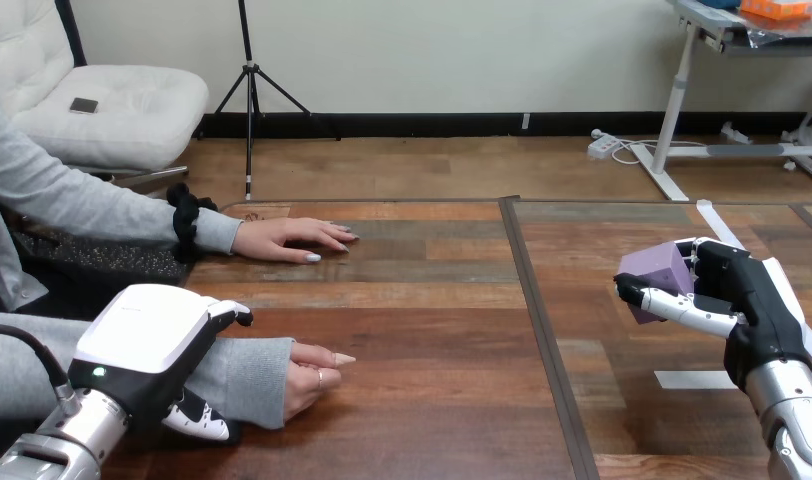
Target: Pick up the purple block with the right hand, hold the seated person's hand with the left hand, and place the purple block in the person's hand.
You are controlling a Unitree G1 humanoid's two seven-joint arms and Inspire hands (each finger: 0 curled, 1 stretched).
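The right hand [757, 300] fingers clamp the purple block [650, 270] at 3 o'clock; the left hand [147, 335] is open around the person's wrist [252, 375]. Delivery toward 8 o'clock likely comes next.

Wooden plank table [432, 400], dark seam [542, 330] down its middle, white tape [694, 379] at right.

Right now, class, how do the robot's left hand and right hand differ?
The left hand is still open at the person's wrist; the right hand curls round the purple block. The left hand is at the left of the table; the right hand is at its right. Only the right hand grips something.
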